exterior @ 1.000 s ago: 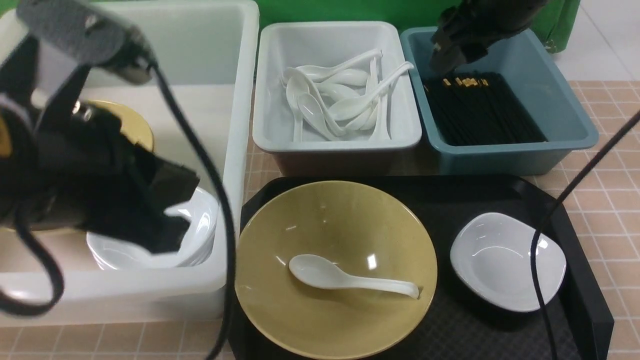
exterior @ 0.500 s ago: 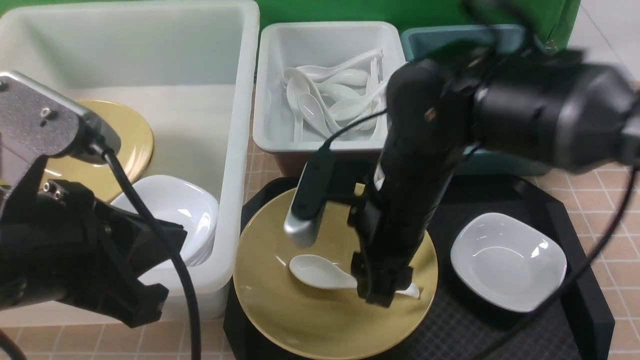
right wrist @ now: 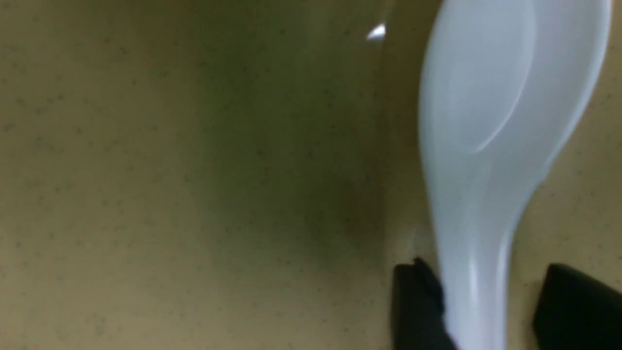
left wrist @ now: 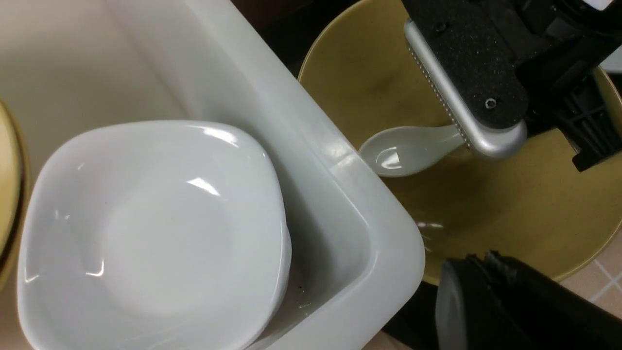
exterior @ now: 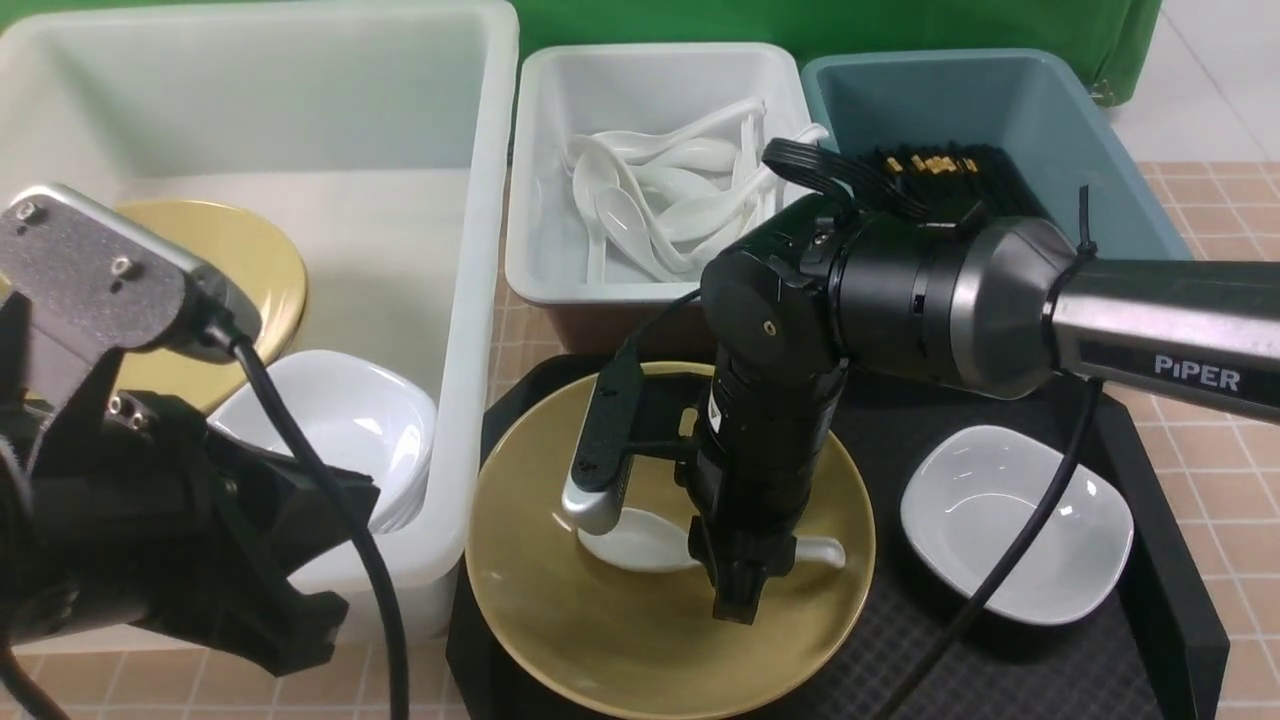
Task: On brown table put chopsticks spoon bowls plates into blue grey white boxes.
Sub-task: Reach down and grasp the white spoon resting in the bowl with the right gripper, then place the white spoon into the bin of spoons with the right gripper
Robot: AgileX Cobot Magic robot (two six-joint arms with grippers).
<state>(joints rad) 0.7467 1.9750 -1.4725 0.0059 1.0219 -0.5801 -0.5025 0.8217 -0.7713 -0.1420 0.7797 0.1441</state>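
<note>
**Front view.** My right arm (exterior: 950, 290) reaches down into the yellow bowl (exterior: 600, 640), which sits on the black tray (exterior: 1000, 670) on the tiled tabletop (exterior: 1222, 240). The white spoon (exterior: 640, 540) lies in this bowl, scoop toward my left.

**Right wrist view.** My right jaws stand parted astride the spoon's handle. One finger (right wrist: 418, 301) touches it and the other finger (right wrist: 573, 306) stands just clear, so the spoon is not yet clamped.

**Surroundings.** A white plate (exterior: 1015, 520) rests on the tray, to the right of the bowl. Behind the tray, the grey box (exterior: 660, 70) holds a heap of spoons (exterior: 680, 190), and the blue box (exterior: 1000, 100) holds black chopsticks (exterior: 930, 165). The white box (exterior: 490, 250) on my left holds a second yellow bowl (exterior: 250, 260) and a stack of plates (exterior: 340, 430).

**Left side.** My left jaws are clenched, at the near corner of the white box, beside the bowl on the tray.
</note>
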